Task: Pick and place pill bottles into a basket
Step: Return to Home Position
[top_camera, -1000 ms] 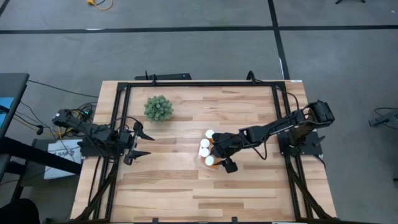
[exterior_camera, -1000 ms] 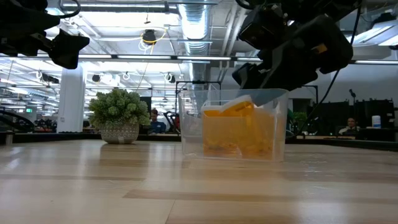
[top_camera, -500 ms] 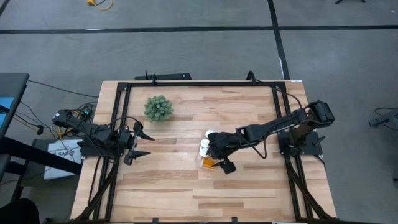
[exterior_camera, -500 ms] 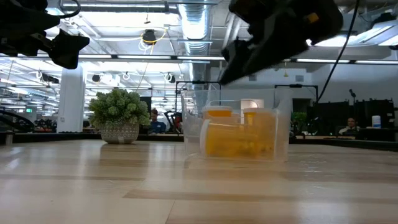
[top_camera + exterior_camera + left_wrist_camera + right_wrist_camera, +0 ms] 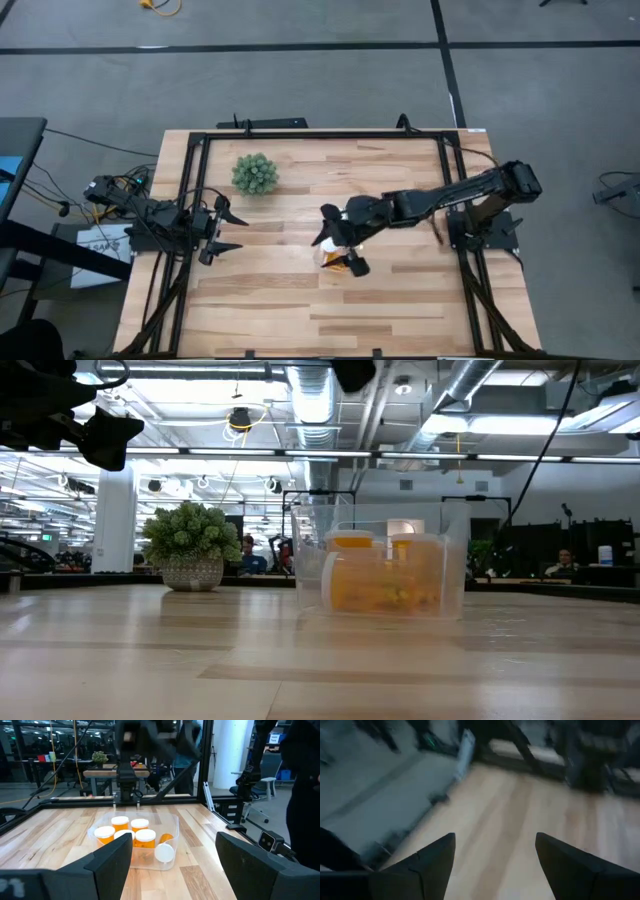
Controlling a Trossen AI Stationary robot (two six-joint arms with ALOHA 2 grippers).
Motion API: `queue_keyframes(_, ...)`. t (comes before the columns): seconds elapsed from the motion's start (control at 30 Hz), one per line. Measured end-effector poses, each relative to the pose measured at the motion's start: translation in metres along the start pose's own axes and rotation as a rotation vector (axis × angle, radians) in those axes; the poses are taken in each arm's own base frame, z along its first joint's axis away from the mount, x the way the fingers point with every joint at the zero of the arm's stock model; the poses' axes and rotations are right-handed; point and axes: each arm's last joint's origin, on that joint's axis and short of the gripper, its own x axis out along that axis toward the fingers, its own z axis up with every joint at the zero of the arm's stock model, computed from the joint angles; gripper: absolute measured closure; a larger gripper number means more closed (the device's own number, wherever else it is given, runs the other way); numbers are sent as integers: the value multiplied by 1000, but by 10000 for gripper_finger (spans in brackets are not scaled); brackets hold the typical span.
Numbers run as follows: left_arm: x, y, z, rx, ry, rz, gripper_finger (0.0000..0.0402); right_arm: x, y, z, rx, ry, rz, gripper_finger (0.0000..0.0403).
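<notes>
The pill bottles [image 5: 131, 834] sit in the clear basket [image 5: 175, 826] in the middle of the counter [image 5: 400, 300]. The right gripper [image 5: 338, 243] hangs just above, fingers wide apart, holding nothing. If it swings low, it could tip the basket. The left gripper [image 5: 232, 228] waits at the side, fingers apart, empty.

no readable text, labels or numbers
</notes>
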Motion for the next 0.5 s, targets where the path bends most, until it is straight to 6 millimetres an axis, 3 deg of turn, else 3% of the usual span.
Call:
queue_keyframes(0.3,0,0,0,0,0,0,125,-44,-32,16,220,-128,-21,132)
queue_keyframes(0.5,0,0,0,0,0,0,125,-64,-27,26,244,-173,-19,132)
